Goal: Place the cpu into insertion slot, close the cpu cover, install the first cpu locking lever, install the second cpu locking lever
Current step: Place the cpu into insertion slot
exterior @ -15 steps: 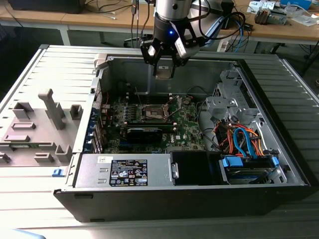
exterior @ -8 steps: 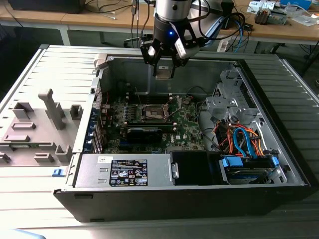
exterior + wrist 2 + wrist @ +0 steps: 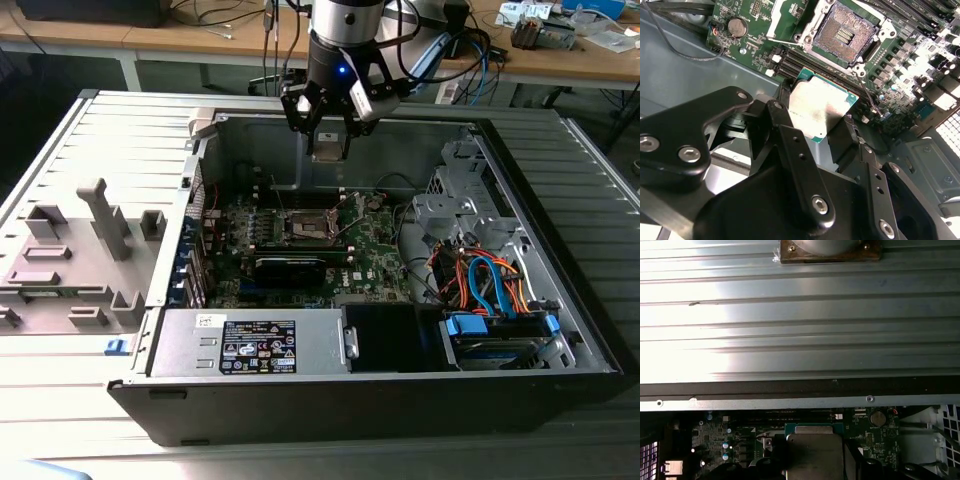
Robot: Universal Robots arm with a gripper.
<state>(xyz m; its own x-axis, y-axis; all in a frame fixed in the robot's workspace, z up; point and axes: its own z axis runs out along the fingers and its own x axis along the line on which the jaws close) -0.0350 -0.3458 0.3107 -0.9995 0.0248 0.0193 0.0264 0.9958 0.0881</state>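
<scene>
While clamping cpu (image 3: 822,102) edgewise in pincer (image 3: 817,127), hangs above and apart from bare insertion slot (image 3: 844,32) with cpu cover (image 3: 782,20) raised. Judged best: square cpu to slot, keep level, descend straight, release without pressing.

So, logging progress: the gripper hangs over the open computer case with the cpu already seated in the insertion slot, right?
No. The gripper hangs over the open computer case, but it grips the cpu; the second wrist view shows the insertion slot empty.
</scene>
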